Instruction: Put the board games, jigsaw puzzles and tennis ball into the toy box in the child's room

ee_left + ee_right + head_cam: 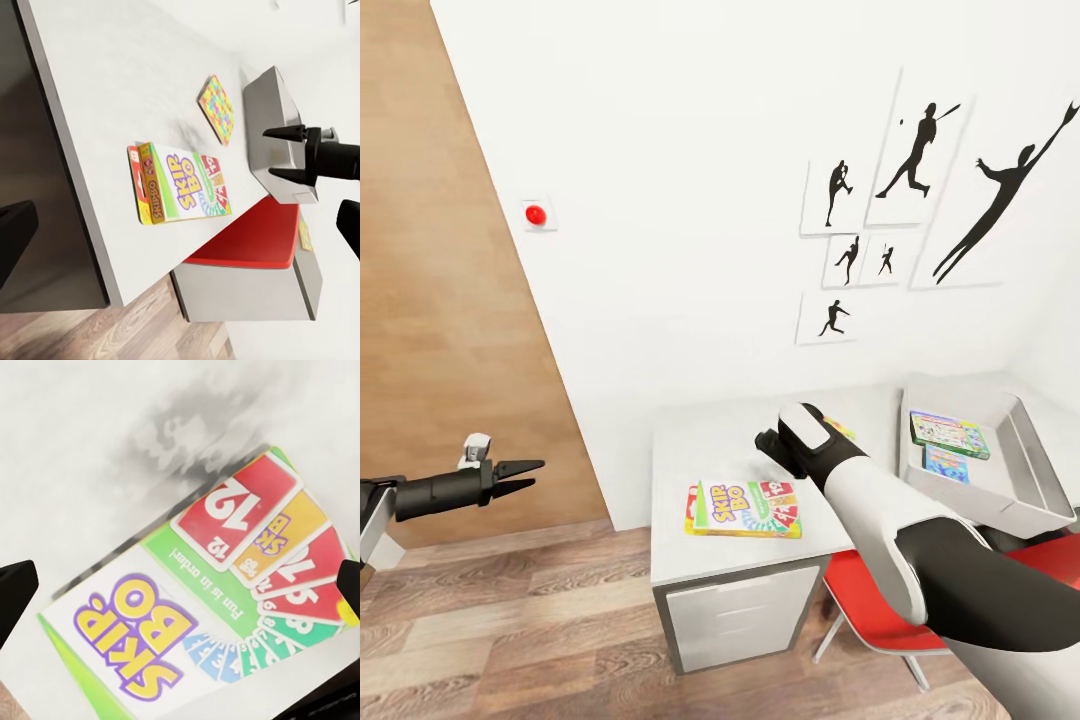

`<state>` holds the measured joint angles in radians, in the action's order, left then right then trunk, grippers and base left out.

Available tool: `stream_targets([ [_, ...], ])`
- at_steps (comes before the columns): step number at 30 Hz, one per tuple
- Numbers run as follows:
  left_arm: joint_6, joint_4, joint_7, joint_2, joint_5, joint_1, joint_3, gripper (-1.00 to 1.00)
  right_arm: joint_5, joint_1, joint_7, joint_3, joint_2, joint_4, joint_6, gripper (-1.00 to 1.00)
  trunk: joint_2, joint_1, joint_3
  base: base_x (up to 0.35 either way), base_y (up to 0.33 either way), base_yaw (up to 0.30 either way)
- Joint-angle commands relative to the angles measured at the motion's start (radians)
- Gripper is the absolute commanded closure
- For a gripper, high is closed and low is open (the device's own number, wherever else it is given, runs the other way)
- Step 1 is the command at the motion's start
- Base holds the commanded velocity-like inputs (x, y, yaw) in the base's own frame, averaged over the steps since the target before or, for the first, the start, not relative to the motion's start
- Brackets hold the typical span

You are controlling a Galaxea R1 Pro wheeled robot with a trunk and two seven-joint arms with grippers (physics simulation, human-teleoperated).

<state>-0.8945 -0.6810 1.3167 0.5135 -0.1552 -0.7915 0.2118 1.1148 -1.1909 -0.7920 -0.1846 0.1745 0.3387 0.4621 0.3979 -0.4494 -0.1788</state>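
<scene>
Wall [690, 250], white, fills most of the head view, with black athlete pictures [920, 200] at 1 o'clock and a small red button [536, 214] at 10 o'clock. Table [710, 440] sits below centre, pale grey, drawers underneath; red chair [860, 590] tucked at its near edge. Toy box [1025, 470] rests on the table at 3 o'clock, two printed game boxes [949, 446] lying flat inside. Skip-Bo box [744, 508] lies flat on the table near its front edge, well apart from the toy box. Jigsaw puzzle [217, 108] lies between the two, partly hidden in the head view by the right arm. Right gripper [775, 440] hangs over the table just beyond the Skip-Bo box, fingertips [15, 589] spread wide, nothing between them. Left gripper [525, 474] is out over the wood floor [510, 620] at 8 o'clock, jaws parted, empty.
</scene>
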Motion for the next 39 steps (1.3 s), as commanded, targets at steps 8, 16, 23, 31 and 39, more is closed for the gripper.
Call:
stream_targets([
  [8, -0.009, 0.0, 0.002, 0.0, -0.003, 0.0, 0.0, -1.0, -0.006, -0.001, 0.001, -0.004, 0.0, 0.002, 0.006, -1.0, 0.03, -0.016, -0.015, 0.0, 0.0, 0.0],
  [16, -0.009, 0.0, 0.002, 0.0, -0.003, 0.0, 0.0, -1.0, -0.008, -0.001, 0.002, -0.004, 0.0, 0.002, -0.033, -1.0, 0.086, -0.047, -0.04, 0.0, 0.0, 0.0],
  [23, -0.009, 0.0, 0.002, -0.001, -0.003, 0.0, 0.0, -1.0, -0.01, -0.001, 0.001, -0.005, 0.0, 0.0, -0.066, -1.0, 0.135, -0.073, -0.062, 0.0, 0.0, 0.0],
  [31, -0.009, 0.0, 0.002, -0.001, -0.003, -0.001, 0.0, -1.0, -0.009, -0.001, -0.005, -0.003, -0.019, -0.002, -0.073, -1.0, 0.191, -0.104, -0.087, 0.0, 0.0, 0.0],
  [39, -0.009, 0.0, 0.002, -0.001, -0.003, -0.001, 0.0, -1.0, -0.009, -0.001, -0.005, -0.004, -0.026, -0.001, -0.076, -1.0, 0.247, -0.135, -0.112, 0.0, 0.0, 0.0],
])
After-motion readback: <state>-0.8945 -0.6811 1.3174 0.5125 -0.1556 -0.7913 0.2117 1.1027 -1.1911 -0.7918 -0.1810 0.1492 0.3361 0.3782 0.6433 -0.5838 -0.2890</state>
